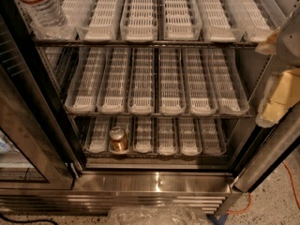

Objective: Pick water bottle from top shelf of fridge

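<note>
The water bottle [43, 8], clear and ribbed with a thin coloured label, stands upright in the leftmost lane tray of the top shelf [150, 43]; its cap is cut off by the top edge of the view. The fridge [154, 184] stands open, with three wire racks of clear trays showing. My gripper [268, 81] is at the right edge, level with the gap between the top and middle racks, far right of the bottle. Its pale yellow fingers [276, 97] stand apart with nothing between them.
A small bronze can [118, 139] sits in a tray on the lowest rack. The dark-framed glass door [23, 125] at the left is shut. Crumpled clear plastic [154, 215] lies at the bottom edge. An orange cable [291, 186] runs over the speckled floor at the right.
</note>
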`<state>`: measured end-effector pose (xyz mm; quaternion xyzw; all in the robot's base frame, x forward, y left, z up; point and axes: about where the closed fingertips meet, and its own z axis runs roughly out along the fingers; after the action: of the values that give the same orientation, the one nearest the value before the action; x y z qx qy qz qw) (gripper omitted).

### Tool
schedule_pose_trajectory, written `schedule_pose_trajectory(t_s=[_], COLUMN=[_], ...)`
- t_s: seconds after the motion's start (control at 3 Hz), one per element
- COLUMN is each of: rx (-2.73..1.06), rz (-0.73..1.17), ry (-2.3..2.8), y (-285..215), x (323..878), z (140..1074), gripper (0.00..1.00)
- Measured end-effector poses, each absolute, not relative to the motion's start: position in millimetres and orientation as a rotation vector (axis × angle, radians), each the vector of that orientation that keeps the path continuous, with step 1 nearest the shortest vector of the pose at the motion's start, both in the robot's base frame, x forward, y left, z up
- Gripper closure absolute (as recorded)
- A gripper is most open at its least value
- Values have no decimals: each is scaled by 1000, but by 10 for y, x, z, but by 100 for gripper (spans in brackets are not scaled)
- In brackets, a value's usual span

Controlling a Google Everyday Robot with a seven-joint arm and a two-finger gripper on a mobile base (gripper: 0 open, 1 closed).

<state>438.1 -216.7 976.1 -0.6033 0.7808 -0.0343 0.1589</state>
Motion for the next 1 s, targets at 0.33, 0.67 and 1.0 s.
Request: schedule_pose_trajectory(t_s=[0.33, 0.67, 1.0], rx=[-1725, -1704, -1646], rz=[-98, -72, 17], ry=[2232, 2190, 2142], y=[-2165, -2019, -1880], x=[4381, 4301, 4142], z=[9762, 9809, 9873], gripper=[0, 0, 0])
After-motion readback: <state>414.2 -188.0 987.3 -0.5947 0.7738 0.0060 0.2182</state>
